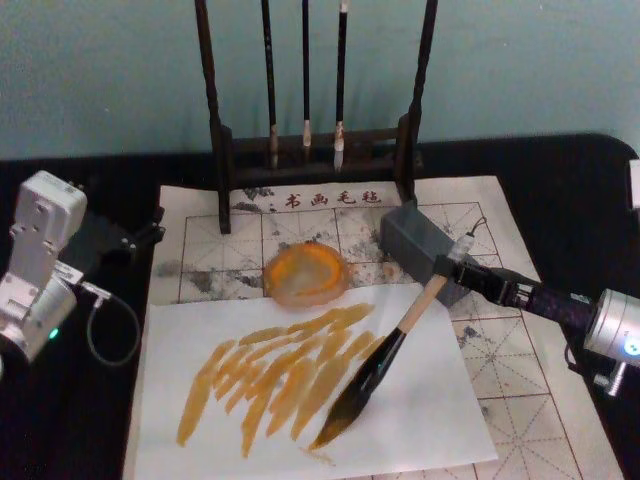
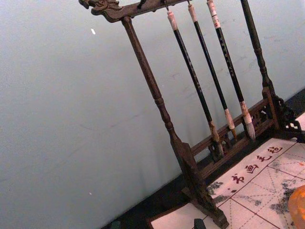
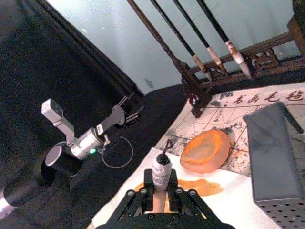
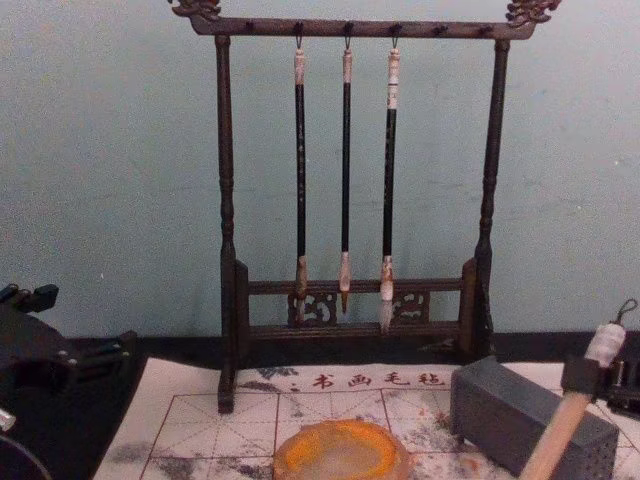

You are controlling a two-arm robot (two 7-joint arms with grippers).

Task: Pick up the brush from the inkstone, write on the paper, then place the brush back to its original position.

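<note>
At the far left of the head view the left gripper (image 1: 152,226) sits parked over the dark surface (image 1: 80,420), beside the left edge of the grid mat (image 1: 520,400). Its jaws stand fully open with nothing between them, and it takes no part in the work.

Moving right, the paper (image 1: 430,400), a plain white sheet laid over the lower part of the grid mat, already carries a broad fan of amber strokes (image 1: 270,375) slanting from lower left to upper right. Just above the sheet's top edge, at centre, the inkstone (image 1: 305,272) sits on the mat with no brush on it. Behind it stands the dark brush rack (image 1: 222,170) with three thin brushes (image 1: 306,90) hanging from it.

Right of centre, the brush (image 1: 395,345) leans steeply, its dark tip down on the paper at the lower right end of the strokes and its tan handle rising up and to the right. The right gripper (image 1: 452,268) is clamped on the top of that handle, just below the white end cap, close beside the grey block (image 1: 412,245). Its arm reaches in from the right edge.

As I judge it, the pick-up is done and the writing is well along, perhaps near its end, with the tip touching the sheet. What is left is any last stroke, then lifting the brush, carrying it up and left to the inkstone, and letting go of it there.
</note>
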